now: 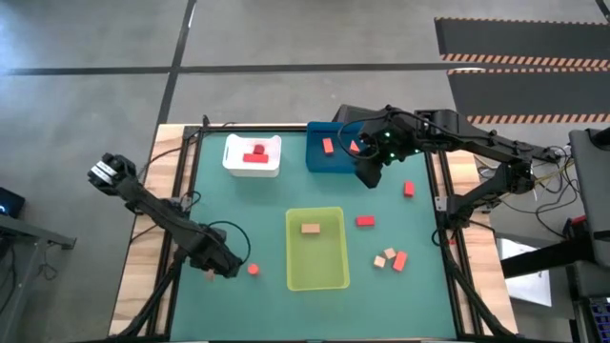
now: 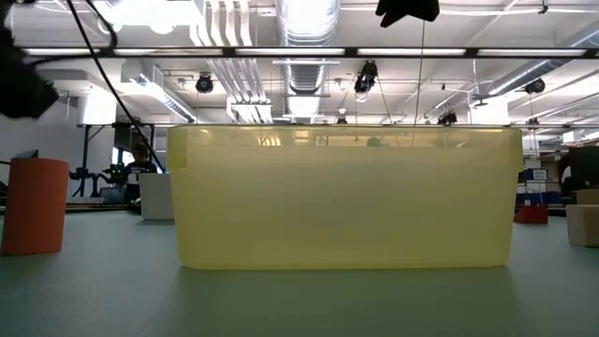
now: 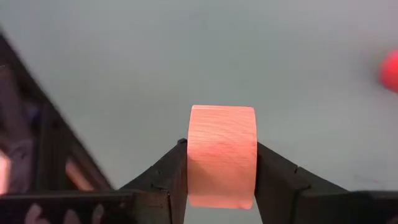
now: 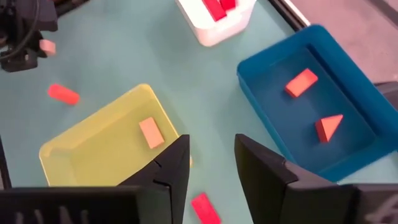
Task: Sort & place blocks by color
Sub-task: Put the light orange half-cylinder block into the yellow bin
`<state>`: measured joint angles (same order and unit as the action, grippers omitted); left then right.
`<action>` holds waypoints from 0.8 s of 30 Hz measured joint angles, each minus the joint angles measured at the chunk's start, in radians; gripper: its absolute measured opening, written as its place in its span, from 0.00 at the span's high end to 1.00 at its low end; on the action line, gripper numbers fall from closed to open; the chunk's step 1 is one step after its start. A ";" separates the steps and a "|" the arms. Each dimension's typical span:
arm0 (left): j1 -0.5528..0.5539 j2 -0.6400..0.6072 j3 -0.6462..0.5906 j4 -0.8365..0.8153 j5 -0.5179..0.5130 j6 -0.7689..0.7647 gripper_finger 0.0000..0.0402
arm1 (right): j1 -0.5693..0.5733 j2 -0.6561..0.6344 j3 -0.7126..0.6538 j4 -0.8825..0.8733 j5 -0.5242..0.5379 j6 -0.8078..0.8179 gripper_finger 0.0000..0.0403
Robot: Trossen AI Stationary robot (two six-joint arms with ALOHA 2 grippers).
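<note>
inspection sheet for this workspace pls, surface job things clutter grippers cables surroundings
surface: green mat on a wooden table.
job's things: white bin holds red blocks; blue bin two orange-red blocks; yellow-green bin one tan block; loose blocks on the mat.
clutter: nothing seen.
grippers: left gripper shut on a pale block; right gripper partly open, empty, raised by the blue bin.
cables: black cables along the table's left edge.
surroundings: concrete floor, striped hazard mats.
</note>
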<state>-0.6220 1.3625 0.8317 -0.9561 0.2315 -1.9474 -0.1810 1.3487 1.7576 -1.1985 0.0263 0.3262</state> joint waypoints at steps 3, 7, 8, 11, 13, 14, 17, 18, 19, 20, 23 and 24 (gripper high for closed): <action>0.000 -0.040 0.080 -0.130 -0.005 0.022 0.70 | 0.000 0.000 0.000 0.042 0.000 -0.017 0.72; -0.001 -0.106 0.198 -0.273 -0.042 0.045 0.70 | 0.000 0.002 0.000 0.107 0.000 -0.038 0.72; -0.001 -0.122 0.227 -0.279 -0.071 0.061 0.70 | 0.000 0.002 0.000 0.120 0.000 -0.043 0.73; -0.001 -0.168 0.307 -0.271 -0.214 0.129 0.70 | 0.000 0.004 0.000 0.162 0.000 -0.056 0.73; 0.000 -0.192 0.357 -0.230 -0.341 0.213 0.70 | 0.000 0.008 0.000 0.181 0.000 -0.064 0.73; 0.000 -0.201 0.378 -0.198 -0.415 0.268 0.70 | 0.000 0.009 0.000 0.188 0.000 -0.073 0.73; 0.010 -0.232 0.427 -0.113 -0.616 0.440 0.70 | 0.000 0.014 0.000 0.211 -0.009 -0.104 0.72; 0.018 -0.240 0.439 -0.076 -0.677 0.504 0.70 | 0.000 0.015 0.000 0.219 -0.019 -0.109 0.72; 0.029 -0.249 0.447 -0.035 -0.730 0.571 0.70 | 0.000 0.018 0.000 0.231 -0.034 -0.116 0.72; 0.042 -0.259 0.449 0.006 -0.769 0.641 0.70 | 0.000 0.021 0.000 0.251 -0.052 -0.124 0.72; 0.092 -0.291 0.446 0.154 -0.825 0.859 0.70 | 0.000 0.027 0.000 0.324 -0.132 -0.141 0.72; 0.112 -0.303 0.442 0.209 -0.830 0.930 0.70 | 0.001 0.031 0.000 0.363 -0.163 -0.148 0.72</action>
<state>-0.5098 1.0596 1.2732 -0.7476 -0.5989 -1.0170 -0.1796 1.3801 1.7576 -0.8354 -0.1370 0.1779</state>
